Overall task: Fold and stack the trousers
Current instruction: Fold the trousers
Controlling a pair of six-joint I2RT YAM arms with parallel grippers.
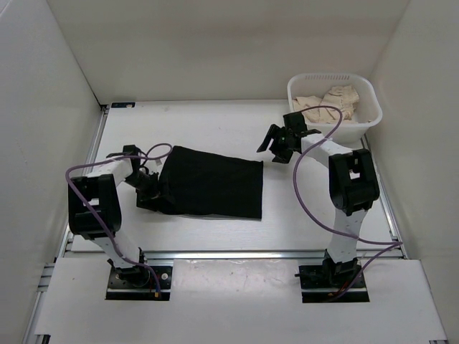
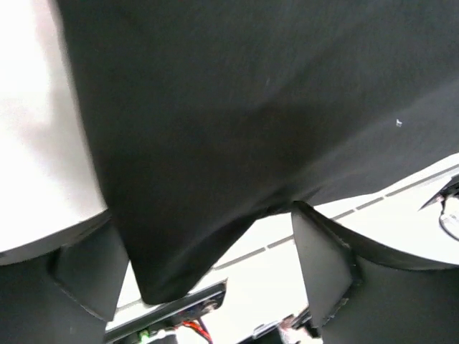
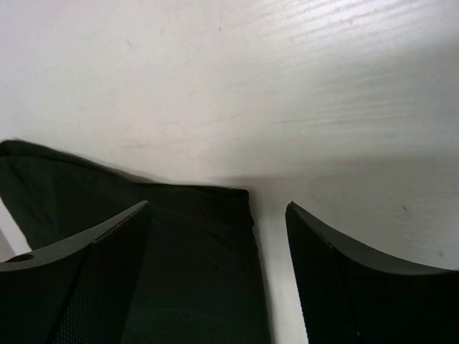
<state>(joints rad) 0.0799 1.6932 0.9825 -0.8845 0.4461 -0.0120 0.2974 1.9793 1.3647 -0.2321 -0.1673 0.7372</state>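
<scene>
L gripper (image 2: 204, 222) had its jaws spread wide, nothing pinched; in the L wrist view the two dark fingers (image 2: 323, 265) stood apart at the bottom w/ a drooping corner of the trousers (image 1: 211, 183) hanging between them, the black fabric filling most of that view. From the top cam it sat low at the trousers' left edge, touching or just over the cloth; couldn't tell which. R gripper (image 1: 280, 143) was also wide open & empty, raised just beyond the trousers' far right corner, not touching. Its wrist cam showed that corner lying flat on the white table (image 1: 215, 122) below & between the fingertips, bare tabletop past it. The trousers lay folded into a rough rectangle, wider at the left end, near the middle of the table btwn the two arms, closer to the L arm. Well apart, at the far right corner, stood a white basket (image 1: 333, 77) w/ cream cloths (image 1: 330, 100) inside.
</scene>
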